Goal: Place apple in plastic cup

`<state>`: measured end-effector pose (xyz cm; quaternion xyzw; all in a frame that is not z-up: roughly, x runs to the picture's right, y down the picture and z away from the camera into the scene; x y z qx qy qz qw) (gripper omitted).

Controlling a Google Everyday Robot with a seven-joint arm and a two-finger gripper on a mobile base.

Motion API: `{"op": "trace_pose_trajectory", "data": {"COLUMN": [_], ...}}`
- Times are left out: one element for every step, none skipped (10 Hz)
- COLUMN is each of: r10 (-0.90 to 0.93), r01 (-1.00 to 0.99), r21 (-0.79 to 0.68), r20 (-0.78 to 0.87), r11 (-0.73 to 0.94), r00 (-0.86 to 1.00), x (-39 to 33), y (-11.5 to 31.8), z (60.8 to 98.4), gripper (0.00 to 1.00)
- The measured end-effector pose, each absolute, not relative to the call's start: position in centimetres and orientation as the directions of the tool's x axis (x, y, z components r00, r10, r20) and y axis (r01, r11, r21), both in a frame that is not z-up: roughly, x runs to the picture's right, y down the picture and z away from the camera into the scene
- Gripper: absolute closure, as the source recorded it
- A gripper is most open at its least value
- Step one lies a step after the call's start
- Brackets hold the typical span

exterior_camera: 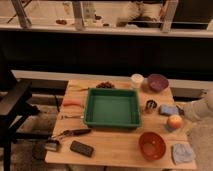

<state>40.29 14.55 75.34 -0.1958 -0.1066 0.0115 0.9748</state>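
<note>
**One apple at the surface's 3 o'clock edge**

One red bowl (152, 145) sits at 5 o'clock on the surface (115, 145). The apple (174, 121) rests at 3 o'clock atop the plastic cup (172, 129), beside the tool (181, 114), which reaches in from the right. A green tray (112, 107) occupies the centre; a purple bowl (157, 82) lies at 1 o'clock.

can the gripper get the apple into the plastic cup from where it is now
Probably yes. The gripper is at the table's right edge, right beside the apple, which already seems to rest on the plastic cup. Nothing stands between them; the red bowl and the metal cup sit clear of it.
</note>
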Motion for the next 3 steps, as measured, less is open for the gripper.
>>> {"op": "trace_pose_trajectory", "data": {"r10": [0.065, 0.064, 0.066], "r01": [0.019, 0.019, 0.018], "r21": [-0.381, -0.379, -0.384], "r20": [0.206, 0.208, 0.206], "r11": [0.924, 0.925, 0.923], "r00": [0.976, 0.976, 0.976], "x": [40.18, 40.12, 40.26], "y": [14.54, 14.57, 14.83], "z": [75.32, 75.25, 75.35], "gripper": [0.2, 0.22, 0.29]}}
